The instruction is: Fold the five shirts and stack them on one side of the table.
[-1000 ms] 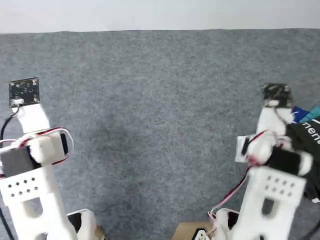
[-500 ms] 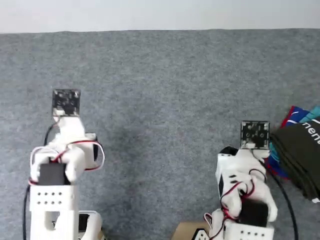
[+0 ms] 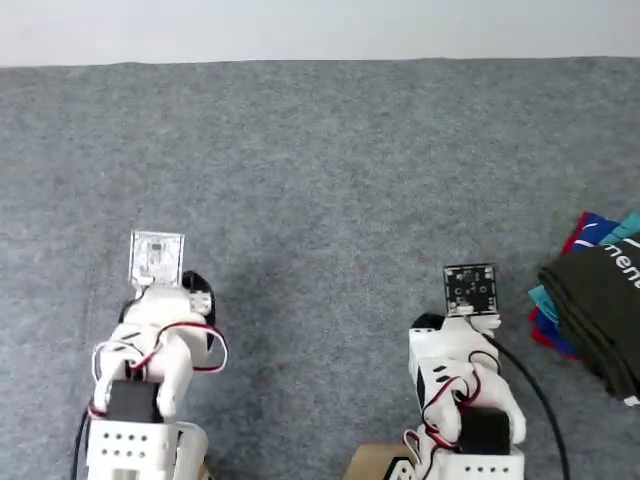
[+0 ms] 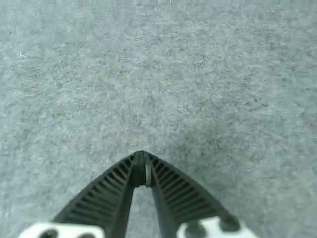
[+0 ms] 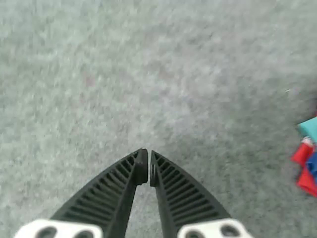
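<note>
A stack of folded shirts (image 3: 596, 312) lies at the table's right edge, a dark one on top with teal, red and blue layers under it; its coloured corners (image 5: 308, 161) show in the right wrist view. My left gripper (image 4: 142, 166) is shut with nothing in it, over bare grey carpet at the near left. The arm that carries it (image 3: 152, 330) is drawn back toward its base. My right gripper (image 5: 148, 166) is shut and holds nothing, and its arm (image 3: 462, 360) is folded back at the near right, a little left of the stack.
Grey carpet (image 3: 330, 170) covers the whole table up to a pale wall at the far edge. A piece of brown cardboard (image 3: 372, 464) shows at the near edge between the two arm bases.
Both arms have pulled back toward their bases. The right arm has come off the shirt stack, leaving it at the right edge. The left arm has swung in from the far left.
</note>
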Robot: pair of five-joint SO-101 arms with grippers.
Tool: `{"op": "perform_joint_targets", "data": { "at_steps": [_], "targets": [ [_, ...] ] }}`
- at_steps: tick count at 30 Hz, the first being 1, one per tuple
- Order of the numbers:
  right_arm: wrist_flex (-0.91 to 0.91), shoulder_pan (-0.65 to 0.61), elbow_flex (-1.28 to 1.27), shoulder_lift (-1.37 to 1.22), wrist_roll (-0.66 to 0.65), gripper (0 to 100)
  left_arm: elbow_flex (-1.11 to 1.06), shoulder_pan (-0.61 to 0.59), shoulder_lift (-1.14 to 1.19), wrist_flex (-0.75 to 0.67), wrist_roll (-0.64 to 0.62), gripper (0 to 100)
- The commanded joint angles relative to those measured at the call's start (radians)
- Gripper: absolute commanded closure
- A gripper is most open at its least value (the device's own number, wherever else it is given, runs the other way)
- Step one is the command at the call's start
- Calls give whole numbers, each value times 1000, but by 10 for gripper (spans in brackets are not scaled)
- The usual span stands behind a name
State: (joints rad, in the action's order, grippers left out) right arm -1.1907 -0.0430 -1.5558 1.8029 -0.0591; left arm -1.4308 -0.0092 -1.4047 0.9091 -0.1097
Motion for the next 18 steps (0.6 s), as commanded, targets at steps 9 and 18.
{"op": "perform_joint_targets", "data": {
  "at_steps": [9, 18],
  "targets": [
    [153, -48, -129, 4, 9, 990, -225, 5, -305, -23, -3, 998],
    [85, -71, -127, 2, 3, 990, -252, 0, -399, 26, -2, 998]
  ]
}}
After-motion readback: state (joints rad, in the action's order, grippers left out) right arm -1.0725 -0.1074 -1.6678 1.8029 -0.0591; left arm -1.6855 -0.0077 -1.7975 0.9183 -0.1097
